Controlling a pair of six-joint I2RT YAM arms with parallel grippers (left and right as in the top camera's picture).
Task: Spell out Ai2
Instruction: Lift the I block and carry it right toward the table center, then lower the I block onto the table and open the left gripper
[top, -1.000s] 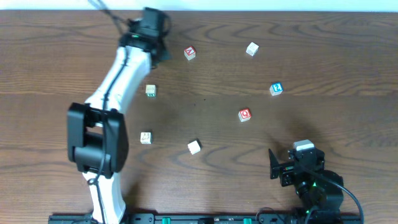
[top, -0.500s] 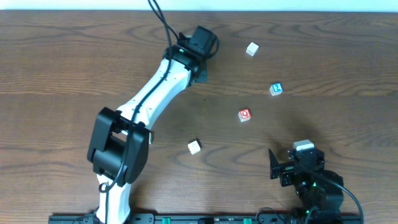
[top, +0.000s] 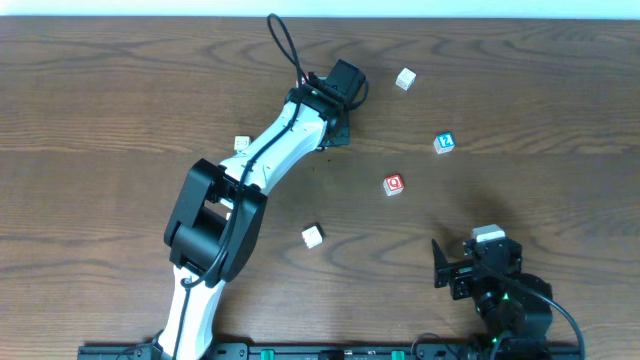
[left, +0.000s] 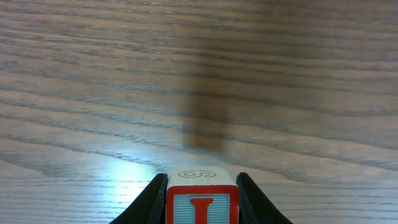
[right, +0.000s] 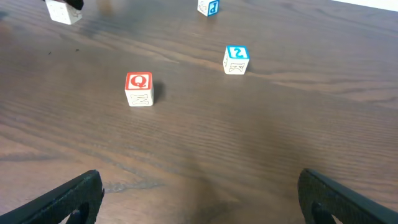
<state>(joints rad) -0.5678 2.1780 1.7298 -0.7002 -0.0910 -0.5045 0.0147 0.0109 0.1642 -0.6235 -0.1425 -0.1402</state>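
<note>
Left gripper (left: 201, 182) has swung right along the far side and is clamped on the red I cube (left: 201, 202), letter face upright toward the wrist camera. Blue 2 cube (top: 445, 142) sits at right, just beyond the Q cube (top: 393, 184). Right gripper (right: 199, 186) is near right, spread wide, holding nothing.

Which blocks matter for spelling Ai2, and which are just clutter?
For the job: red I block in the left pincer; blue 2 block. The A block isn't visible.
Lying about: red Q block; far pale block; near pale block; pale block beside the left arm.
</note>
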